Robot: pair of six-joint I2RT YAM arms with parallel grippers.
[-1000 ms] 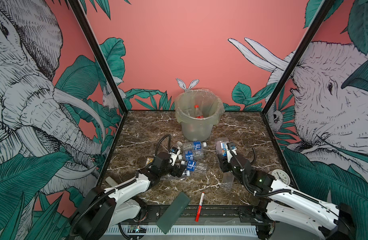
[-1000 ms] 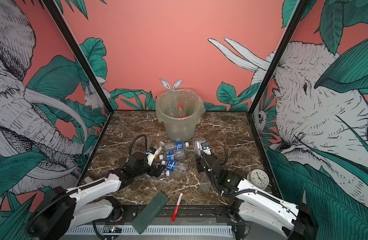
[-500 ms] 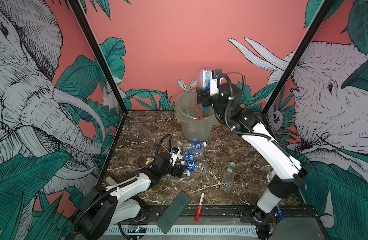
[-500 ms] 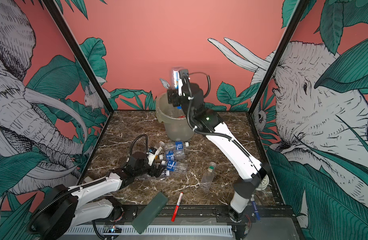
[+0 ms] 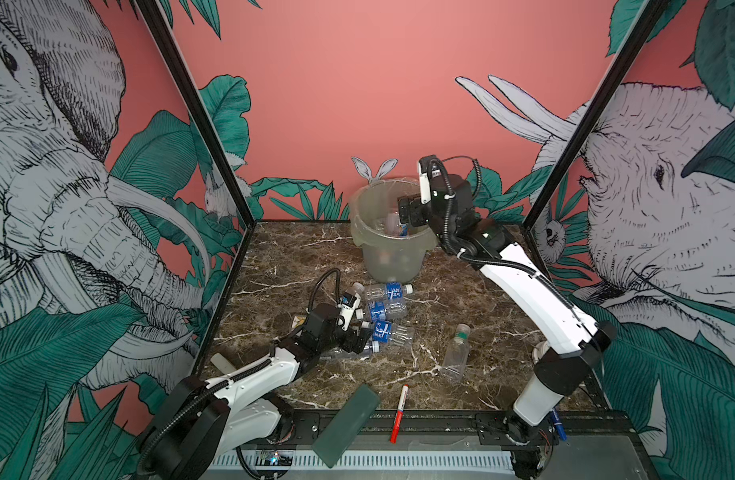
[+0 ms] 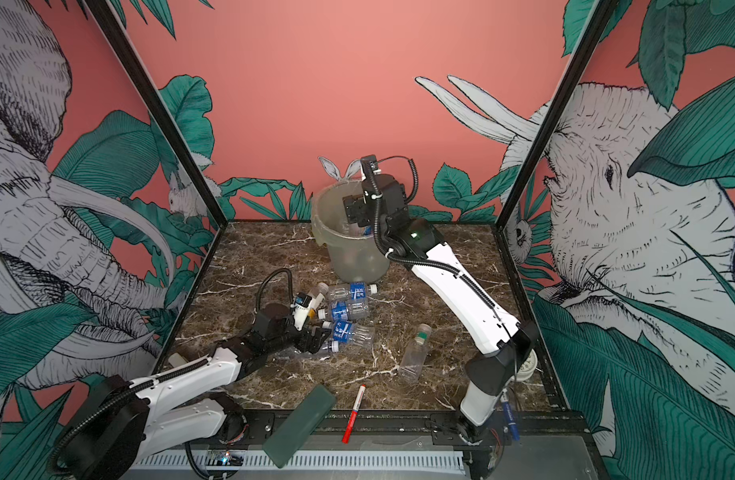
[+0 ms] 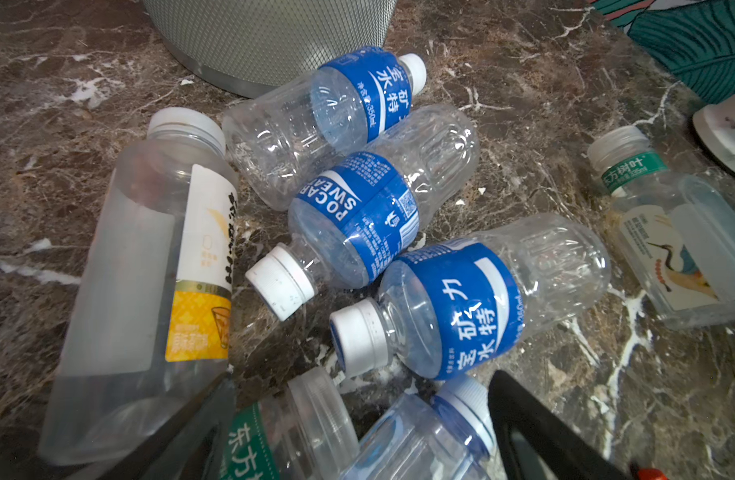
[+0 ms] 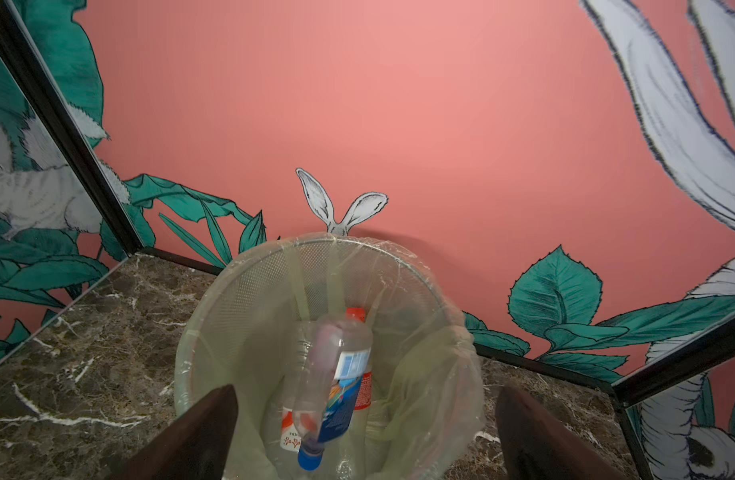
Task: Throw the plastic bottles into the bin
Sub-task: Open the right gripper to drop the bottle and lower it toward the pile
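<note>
Bottles lie in a loose heap on the table, just in front of the bin and right at the left gripper. That gripper sits low, jaws apart, holding nothing. In the left wrist view two bottles lie between its open fingers: a green-label bottle and a white-cap bottle. They lie side by side, caps pointing away from the wrist, so the jaws would close across their width. Three blue-label bottles lie on their sides just beyond, and a yellow-label bottle lies outside one finger.

The right gripper hangs over the bin's mouth, jaws wide apart and empty. Below it a blurred bottle is cap-down inside the liner, clear of the fingers. A green-cap bottle lies alone on the right arm's side, well apart from the heap, cap toward the back wall.

The left arm is by far the nearer to the heap, and its approach already runs along the nearest bottles' long axes. With two bottles inside the jaws, though, it probably needs a sideways shift to take only one. The lone bottle looks like the right arm's pick.
</note>
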